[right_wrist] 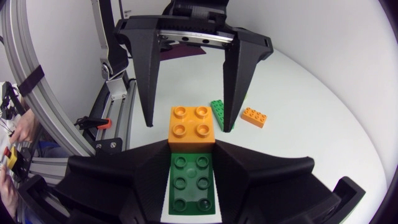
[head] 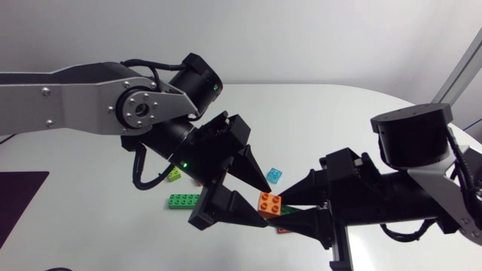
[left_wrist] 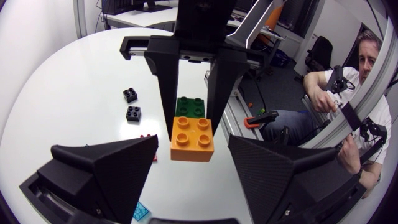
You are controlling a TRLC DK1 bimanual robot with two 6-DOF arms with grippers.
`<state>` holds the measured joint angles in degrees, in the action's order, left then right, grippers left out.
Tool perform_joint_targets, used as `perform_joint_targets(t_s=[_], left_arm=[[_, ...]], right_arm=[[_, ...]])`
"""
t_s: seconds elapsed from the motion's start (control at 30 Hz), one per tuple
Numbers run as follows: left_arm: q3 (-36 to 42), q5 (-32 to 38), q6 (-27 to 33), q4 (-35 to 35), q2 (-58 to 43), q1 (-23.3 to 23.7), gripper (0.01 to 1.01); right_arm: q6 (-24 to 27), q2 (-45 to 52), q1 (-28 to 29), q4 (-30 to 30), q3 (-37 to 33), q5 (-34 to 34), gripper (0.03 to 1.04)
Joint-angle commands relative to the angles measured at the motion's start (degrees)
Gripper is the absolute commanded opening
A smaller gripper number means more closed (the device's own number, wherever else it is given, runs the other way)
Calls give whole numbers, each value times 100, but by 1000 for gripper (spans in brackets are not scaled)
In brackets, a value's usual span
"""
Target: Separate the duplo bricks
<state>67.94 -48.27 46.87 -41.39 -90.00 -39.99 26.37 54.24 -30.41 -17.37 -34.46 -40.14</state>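
An orange brick point(head: 269, 203) is stuck on the end of a dark green brick point(right_wrist: 193, 183), held in the air over the table's middle. My right gripper point(head: 285, 211) comes in from the right and is shut on the green brick point(left_wrist: 189, 107). My left gripper point(head: 263, 203) reaches in from the left, open, with one finger on each side of the orange brick point(left_wrist: 191, 138). In the right wrist view a small gap shows between each left finger point(right_wrist: 149, 87) and the orange brick point(right_wrist: 191, 127).
On the table under the grippers lie a flat green brick point(head: 183, 200), a lime brick point(head: 175, 174), a light blue brick point(head: 275, 175) and a red piece point(head: 282, 229). Two black bricks point(left_wrist: 130, 94) and a small orange brick point(right_wrist: 255, 116) lie farther off. A dark mat point(head: 19, 199) lies at the left edge.
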Motion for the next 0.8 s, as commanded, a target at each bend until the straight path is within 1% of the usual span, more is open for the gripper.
perform_joint_targets(t_s=[0.0,0.07,0.13,0.2,0.47,0.5,0.57,0.63,0.67,0.7,0.77], left_arm=[[149,-86,-11,-45,-167,-35,610],[105,-77,-3,-19,-167,-44,525],[79,-77,-11,17,-167,-44,397],[79,-68,-29,34,-167,-44,307],[-35,-7,-38,148,-159,-71,274],[-35,-7,-38,157,-150,-71,274],[-35,2,-29,166,-150,-35,274],[-27,2,-20,166,-123,8,274],[-27,2,-20,166,-106,26,274],[-27,2,-20,166,-71,44,274],[-27,2,-20,166,8,70,274]], right_arm=[[-88,-71,-44,58,150,50,297],[-88,-89,-61,58,167,68,297],[-97,-89,-79,58,176,77,297],[-106,-89,-96,67,176,85,297],[-159,-98,-105,93,185,85,305],[-159,-106,-105,84,185,85,331],[-159,-142,-96,49,185,85,564],[-159,-177,-96,-4,185,85,820],[-159,-194,-88,-39,185,85,915],[-150,-221,-70,-65,185,85,951],[-123,-282,-17,-136,203,85,970]])
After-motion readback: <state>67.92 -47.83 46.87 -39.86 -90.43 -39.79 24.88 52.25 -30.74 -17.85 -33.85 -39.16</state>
